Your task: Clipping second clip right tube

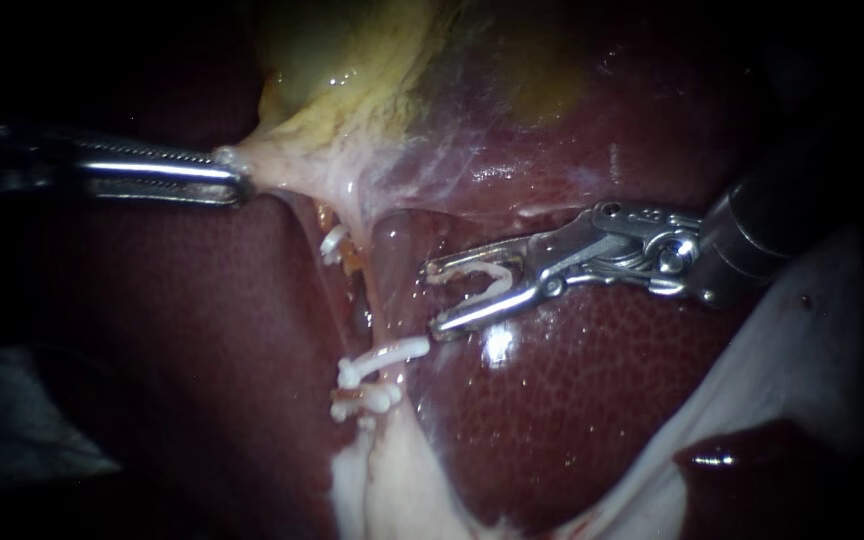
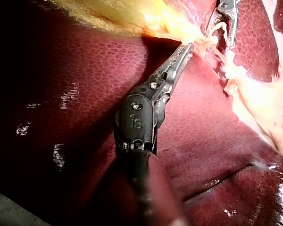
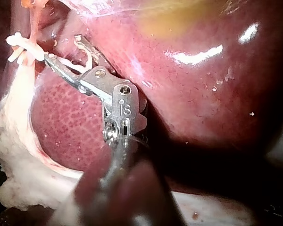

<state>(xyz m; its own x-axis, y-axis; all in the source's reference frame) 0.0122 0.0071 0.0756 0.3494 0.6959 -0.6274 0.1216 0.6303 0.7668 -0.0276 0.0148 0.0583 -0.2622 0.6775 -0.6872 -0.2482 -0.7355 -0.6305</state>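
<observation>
My left instrument (image 1: 235,176) comes in from the left, its jaws shut on pale tissue at the neck of the yellow gallbladder (image 1: 352,60) and holding it taut; the left wrist view shows the same grip (image 2: 187,48). Two thin tubes run down from there. The left tube (image 1: 320,262) carries a white clip (image 1: 333,243) high up and another low down. The right tube (image 1: 384,290) carries one white clip (image 1: 384,357) lower down. My right instrument (image 1: 435,298) holds a white clip (image 1: 490,284) between wide-standing jaws, tips just right of the right tube and apart from it, also seen in the right wrist view (image 3: 62,47).
Dark red liver (image 1: 572,380) lies under and around both instruments. White fatty tissue (image 1: 382,490) spreads below the clipped tubes. A pale sheet (image 1: 812,330) lies under the right instrument's shaft, with a dark red lobe (image 1: 752,480) at the lower right.
</observation>
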